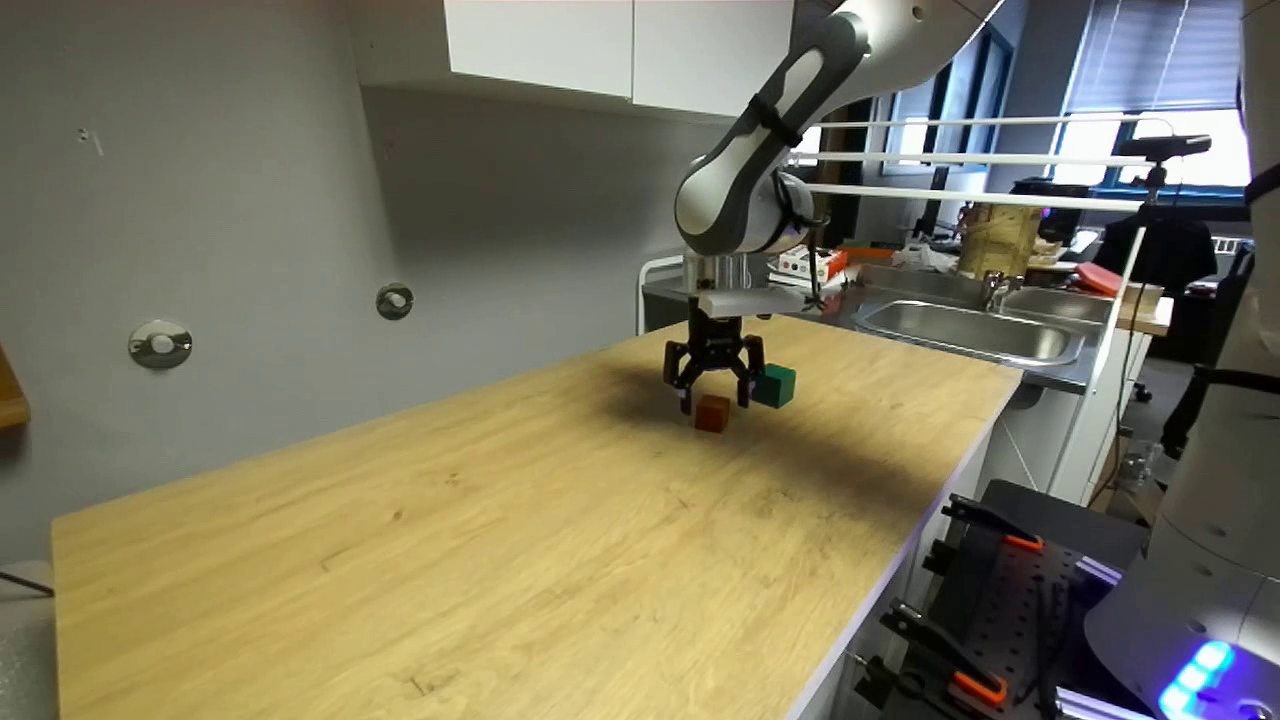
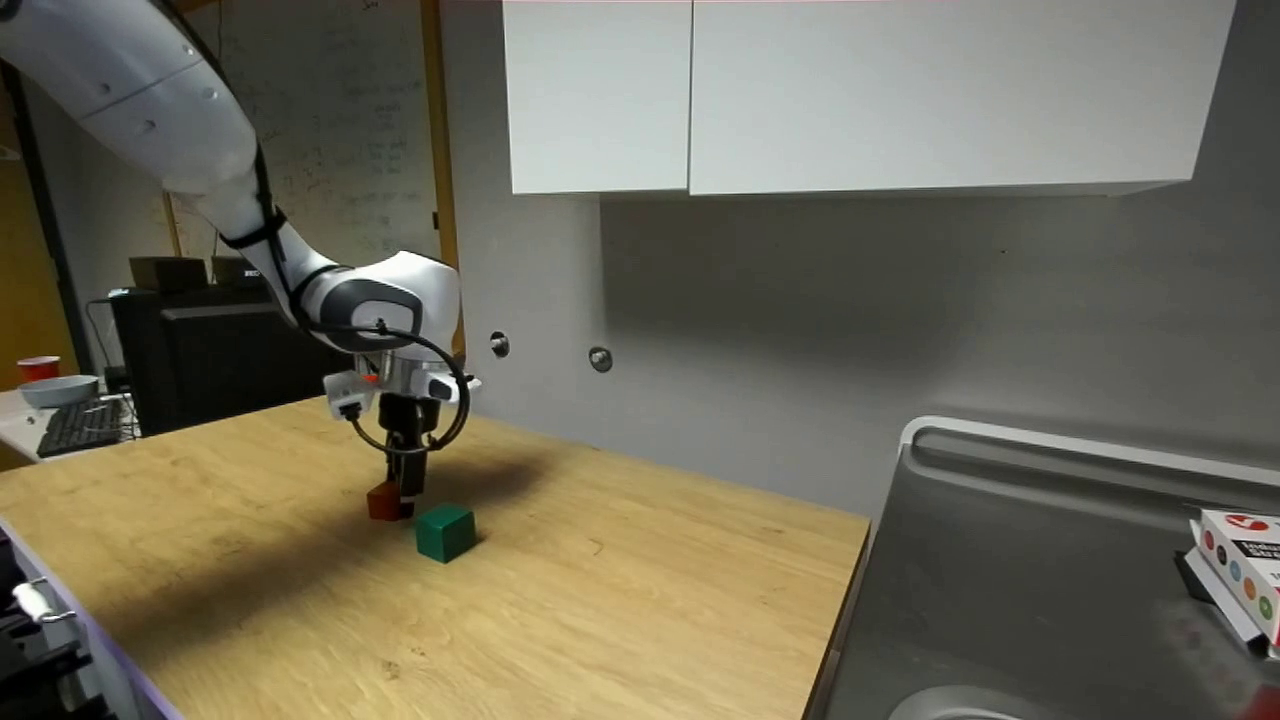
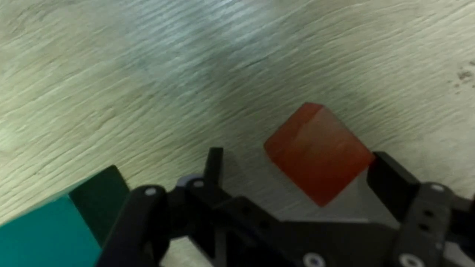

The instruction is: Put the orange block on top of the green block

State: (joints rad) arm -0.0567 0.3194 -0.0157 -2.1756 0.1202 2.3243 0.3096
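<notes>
The orange block [image 1: 711, 415] rests on the wooden table, also seen in an exterior view [image 2: 383, 502]. In the wrist view the orange block [image 3: 321, 155] lies turned at an angle between the fingers. My gripper [image 1: 714, 399] points down, low over the table, with its fingers apart; it also shows in the wrist view [image 3: 297, 155]. The right finger there appears to meet a corner of the orange block; a gap separates the left finger from it. The green block [image 1: 774, 386] sits close beside the gripper, also in an exterior view [image 2: 446, 532] and partly in the wrist view [image 3: 48, 233].
The wooden table [image 1: 450, 560] runs along a grey wall [image 1: 250, 250]. White cabinets [image 2: 850, 90] hang above it. A metal sink [image 1: 970, 330] and a box [image 2: 1245, 560] lie beyond the table's end. The robot base [image 1: 1180, 560] stands by the table's side.
</notes>
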